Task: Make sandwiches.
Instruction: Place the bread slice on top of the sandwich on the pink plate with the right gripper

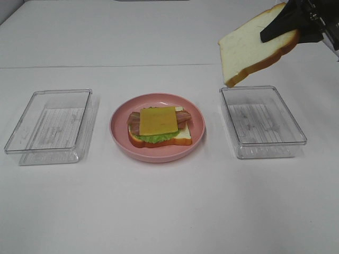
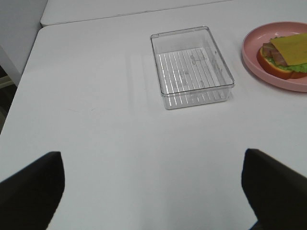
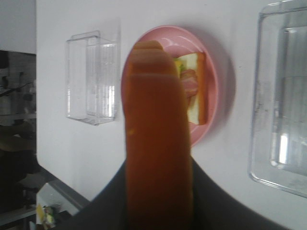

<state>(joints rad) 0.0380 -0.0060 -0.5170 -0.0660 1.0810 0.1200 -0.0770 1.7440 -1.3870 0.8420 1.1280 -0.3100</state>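
Right gripper (image 1: 288, 26) clamped on bread slice (image 1: 249, 47) by flat faces, held above right tray (image 1: 263, 123). Left gripper (image 2: 153, 191) wide open, empty. Open sandwich (image 1: 159, 126) on plate (image 1: 121, 127). You treat slice as light, soft, crushable; grip flat faces.

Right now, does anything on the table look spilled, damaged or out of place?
Nothing looks spilled or damaged. The open sandwich sits within the pink plate, cheese slice on top, slightly turned. Both clear trays stand flat. The right pincer holds the top bread slice tilted in the air.
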